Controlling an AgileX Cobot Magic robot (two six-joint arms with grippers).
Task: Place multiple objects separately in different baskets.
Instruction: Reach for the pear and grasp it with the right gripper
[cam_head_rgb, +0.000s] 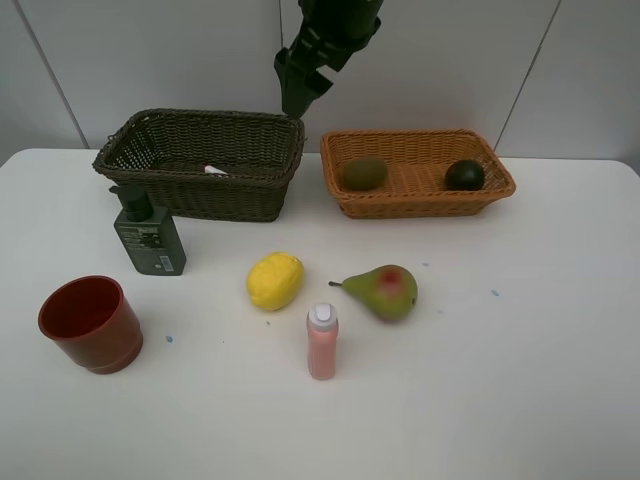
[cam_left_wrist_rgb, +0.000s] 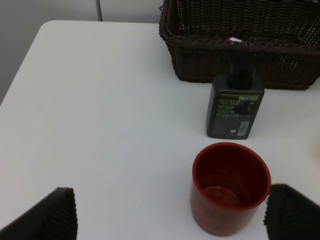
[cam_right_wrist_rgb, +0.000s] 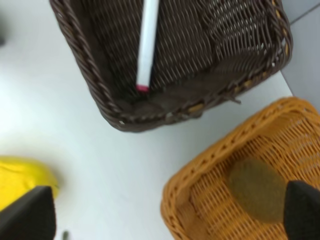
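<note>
Exterior high alone shows pear (cam_head_rgb: 385, 291), pink bottle (cam_head_rgb: 322, 343).

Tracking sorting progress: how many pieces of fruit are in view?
4. The kiwi and the dark green round fruit lie in the orange basket; the lemon and the pear sit on the table. Part of the dark basket is hidden.
</note>
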